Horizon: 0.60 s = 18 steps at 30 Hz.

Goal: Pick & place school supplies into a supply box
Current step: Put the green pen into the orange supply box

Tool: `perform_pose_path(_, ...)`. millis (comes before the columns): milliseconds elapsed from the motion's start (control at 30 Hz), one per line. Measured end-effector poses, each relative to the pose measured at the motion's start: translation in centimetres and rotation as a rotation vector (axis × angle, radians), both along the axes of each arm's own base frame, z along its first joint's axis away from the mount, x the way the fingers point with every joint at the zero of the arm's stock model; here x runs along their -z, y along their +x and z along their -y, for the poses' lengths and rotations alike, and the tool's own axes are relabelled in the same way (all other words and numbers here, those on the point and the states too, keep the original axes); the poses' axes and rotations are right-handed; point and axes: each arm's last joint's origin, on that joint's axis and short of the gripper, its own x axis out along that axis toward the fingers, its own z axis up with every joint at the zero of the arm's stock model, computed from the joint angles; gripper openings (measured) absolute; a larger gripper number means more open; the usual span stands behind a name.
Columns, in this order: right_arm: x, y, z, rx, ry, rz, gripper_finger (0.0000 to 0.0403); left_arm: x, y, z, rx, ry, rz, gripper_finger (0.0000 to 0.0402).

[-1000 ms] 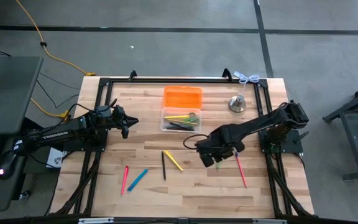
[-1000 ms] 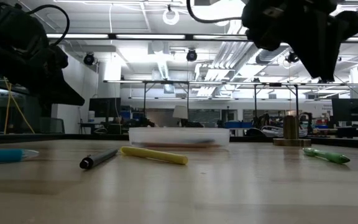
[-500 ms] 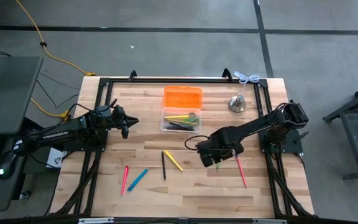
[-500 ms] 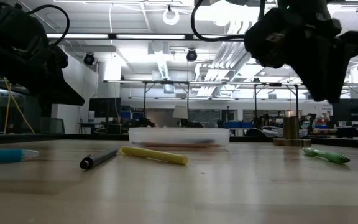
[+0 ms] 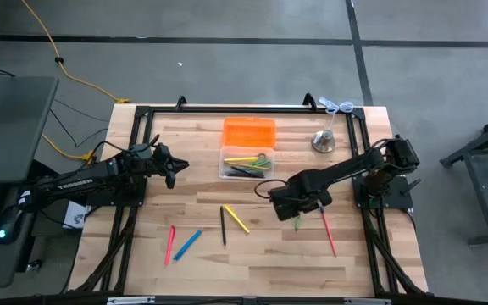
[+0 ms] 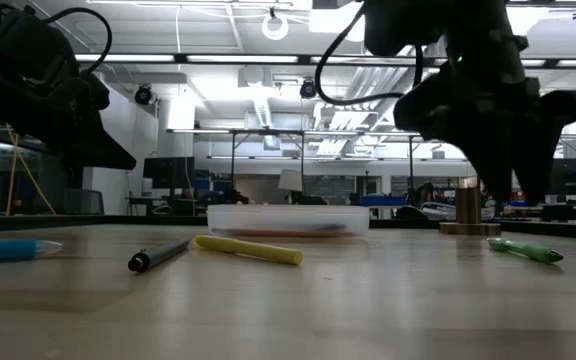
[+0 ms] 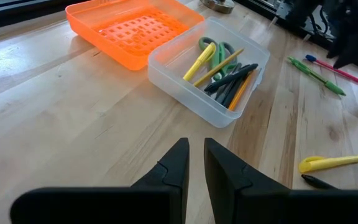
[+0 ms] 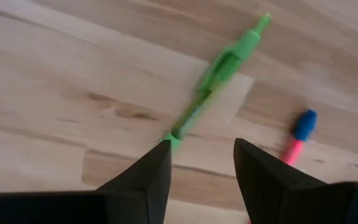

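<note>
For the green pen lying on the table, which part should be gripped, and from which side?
Probably mid-barrel, from straight above. The green pen lies flat on the bare wooden table, apart from the pink pen, so both long sides are free. The right tool, open, hangs just over its thin end; closing across the barrel seems safest.

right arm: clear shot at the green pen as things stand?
Probably yes. The right gripper hangs right over the green pen with its jaws open. The pen lies alone on bare wood; the pink pen lies apart, off to one side.
</note>
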Motion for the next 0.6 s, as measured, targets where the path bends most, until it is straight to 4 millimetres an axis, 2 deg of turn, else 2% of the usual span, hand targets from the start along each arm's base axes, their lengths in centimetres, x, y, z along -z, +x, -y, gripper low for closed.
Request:
perform_pose_path(200,1.5,0.1,0.3,0.056,0.015,0.054,0.0148,0.0,0.0,0.0,0.000,0.000,0.000,0.0079)
perform_pose_path(600,3.6,-1.1,0.4,0.117,0.020,0.028,0.0144,0.0,0.0,0.0,0.000,0.000,0.000,0.0079)
